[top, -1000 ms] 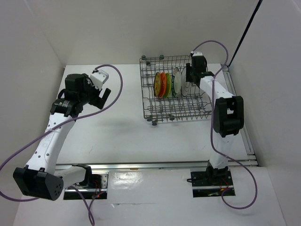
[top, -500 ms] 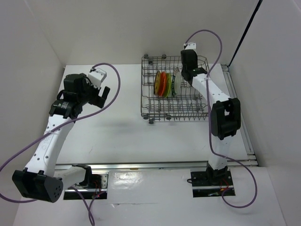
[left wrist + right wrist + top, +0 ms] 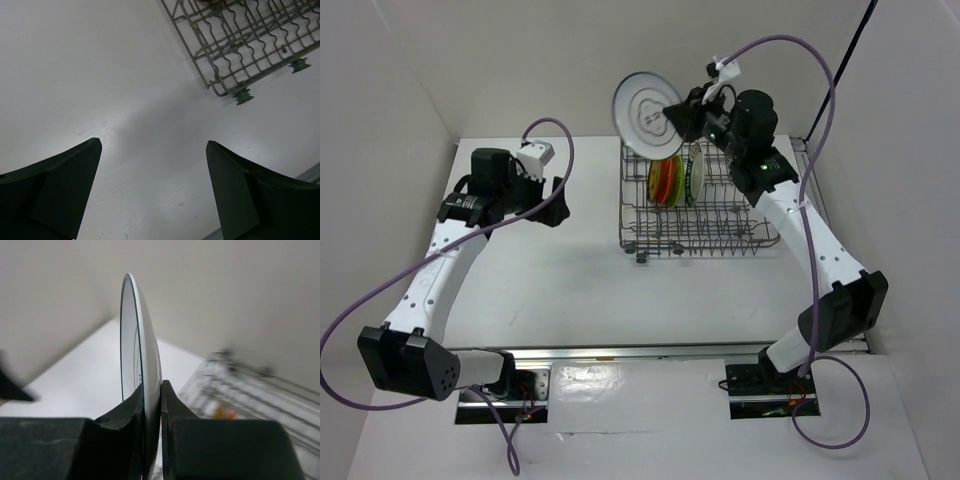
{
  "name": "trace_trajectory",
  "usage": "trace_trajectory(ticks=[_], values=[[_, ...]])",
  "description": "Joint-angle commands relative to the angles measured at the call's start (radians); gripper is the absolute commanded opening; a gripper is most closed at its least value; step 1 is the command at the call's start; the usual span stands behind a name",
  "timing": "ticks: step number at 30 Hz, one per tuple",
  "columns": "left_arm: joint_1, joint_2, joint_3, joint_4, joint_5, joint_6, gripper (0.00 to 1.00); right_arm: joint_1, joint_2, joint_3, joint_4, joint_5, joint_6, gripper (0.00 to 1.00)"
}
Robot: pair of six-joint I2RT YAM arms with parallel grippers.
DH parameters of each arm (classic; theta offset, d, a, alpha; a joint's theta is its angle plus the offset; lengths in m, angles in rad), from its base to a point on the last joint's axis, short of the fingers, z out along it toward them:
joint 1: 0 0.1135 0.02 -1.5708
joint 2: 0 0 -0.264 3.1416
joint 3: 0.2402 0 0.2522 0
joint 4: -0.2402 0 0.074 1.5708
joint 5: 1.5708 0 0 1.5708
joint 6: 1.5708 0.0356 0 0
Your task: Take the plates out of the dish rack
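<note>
My right gripper (image 3: 682, 115) is shut on the rim of the white plate with a thin dark ring (image 3: 646, 112) and holds it high above the left back corner of the grey wire dish rack (image 3: 740, 232). In the right wrist view the plate (image 3: 141, 350) stands edge-on between my fingers (image 3: 170, 405). Still upright in the rack are the amber-yellow plate (image 3: 654, 181), the orange plate (image 3: 666, 180), the lime green plate (image 3: 677, 180) and the white blue-rimmed plate (image 3: 696, 170). My left gripper (image 3: 556, 200) is open and empty over bare table, left of the rack (image 3: 240, 50).
White walls enclose the table on the left, back and right. A metal rail (image 3: 650, 350) runs along the near edge. Purple cables (image 3: 790, 50) loop off both arms. The rack's small wheels (image 3: 243, 96) rest on the table.
My right gripper lifted the white ringed plate up out of the rack and swung it leftward. My left gripper shifted right, toward the rack.
</note>
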Motion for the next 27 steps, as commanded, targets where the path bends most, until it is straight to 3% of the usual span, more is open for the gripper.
trace_trajectory(ticks=[1,8,11,18,21,24,25,27], values=[[-0.004,0.033,0.013,-0.025,0.139,-0.118,1.0,0.025,0.079,-0.092,0.096,-0.595,0.214,0.0],[0.022,0.032,-0.006,0.055,0.196,-0.178,1.0,0.056,0.153,-0.232,0.357,-0.872,0.415,0.0],[0.036,0.041,-0.042,0.086,0.221,-0.198,1.0,0.088,0.184,-0.232,0.342,-0.884,0.415,0.0],[0.036,0.133,-0.032,0.019,0.282,-0.178,0.76,0.121,0.21,-0.285,0.44,-0.894,0.468,0.0],[0.036,0.133,-0.032,0.02,0.363,-0.178,0.71,0.142,0.233,-0.285,0.426,-0.894,0.468,0.0],[0.036,0.113,-0.042,0.057,0.438,-0.178,0.41,0.142,0.257,-0.276,0.405,-0.894,0.455,0.0],[0.036,0.113,-0.033,0.057,0.438,-0.178,0.05,0.142,0.258,-0.276,0.405,-0.894,0.455,0.0],[0.036,0.113,-0.003,-0.013,0.42,-0.208,0.0,0.142,0.258,-0.265,0.396,-0.881,0.468,0.0]])
